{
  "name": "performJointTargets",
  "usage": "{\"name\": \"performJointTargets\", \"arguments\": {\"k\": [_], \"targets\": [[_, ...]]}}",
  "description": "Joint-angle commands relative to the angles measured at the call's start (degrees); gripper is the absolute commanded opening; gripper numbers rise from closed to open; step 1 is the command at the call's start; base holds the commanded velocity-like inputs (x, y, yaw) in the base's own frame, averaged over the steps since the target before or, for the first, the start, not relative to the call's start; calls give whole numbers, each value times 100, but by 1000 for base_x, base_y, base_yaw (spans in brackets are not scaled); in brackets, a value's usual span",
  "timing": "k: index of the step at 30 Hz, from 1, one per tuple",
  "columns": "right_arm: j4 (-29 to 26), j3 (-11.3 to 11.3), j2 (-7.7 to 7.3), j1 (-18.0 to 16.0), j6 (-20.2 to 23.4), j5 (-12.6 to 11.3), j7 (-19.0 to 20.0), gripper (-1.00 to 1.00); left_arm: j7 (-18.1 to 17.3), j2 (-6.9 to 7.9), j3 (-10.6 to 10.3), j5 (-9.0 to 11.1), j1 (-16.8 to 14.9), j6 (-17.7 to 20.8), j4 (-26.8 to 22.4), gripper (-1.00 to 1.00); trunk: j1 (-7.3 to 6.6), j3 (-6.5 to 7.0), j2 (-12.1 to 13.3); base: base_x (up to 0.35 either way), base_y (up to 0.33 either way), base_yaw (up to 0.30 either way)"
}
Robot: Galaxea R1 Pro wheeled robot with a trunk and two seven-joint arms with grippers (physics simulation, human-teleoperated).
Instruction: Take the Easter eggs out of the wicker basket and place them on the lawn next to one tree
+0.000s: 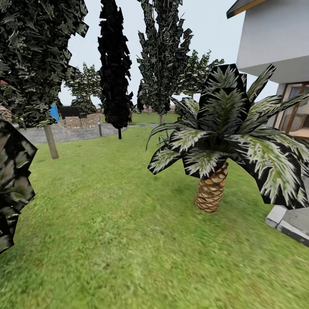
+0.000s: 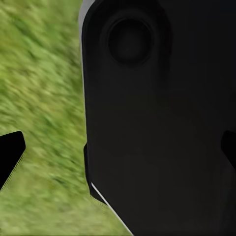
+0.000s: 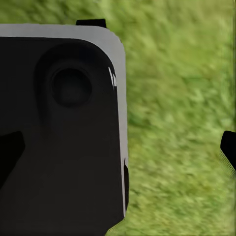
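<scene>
The Easter eggs and the wicker basket are out of view. Mottled green lawn [image 1: 111,223] spreads across the head view. A leafy tree [image 1: 32,56] with a straight grey-brown trunk [image 1: 50,142] stands at the far left. Another tree [image 1: 162,56] rises further back near the middle. My left gripper [image 2: 118,152] is open over grass [image 2: 44,98], its black fingertips [image 2: 11,153] at the picture's edges, with a black part of the robot's body [image 2: 157,123] between them. My right gripper [image 3: 118,152] is open too, with nothing held, over grass [image 3: 177,123].
A short palm [image 1: 212,189] stands close at the right. A dark narrow cypress [image 1: 113,64] is further back. Grey stone slabs [image 1: 292,221] and a house wall [image 1: 274,38] lie at the right. Dark foliage [image 1: 13,184] hangs near at the left edge.
</scene>
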Motion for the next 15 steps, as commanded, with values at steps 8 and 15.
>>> {"name": "performJointTargets", "arguments": {"k": [8,15], "targets": [[21,21,16,-7,39,97,-7,100,-19,-1,7,1,1,1,0,100,4,-8,-2,337,0,89],[20,22,17,-7,36,101,-9,100,-19,0,3,1,1,1,0,100,4,-9,-2,337,0,252]]}}
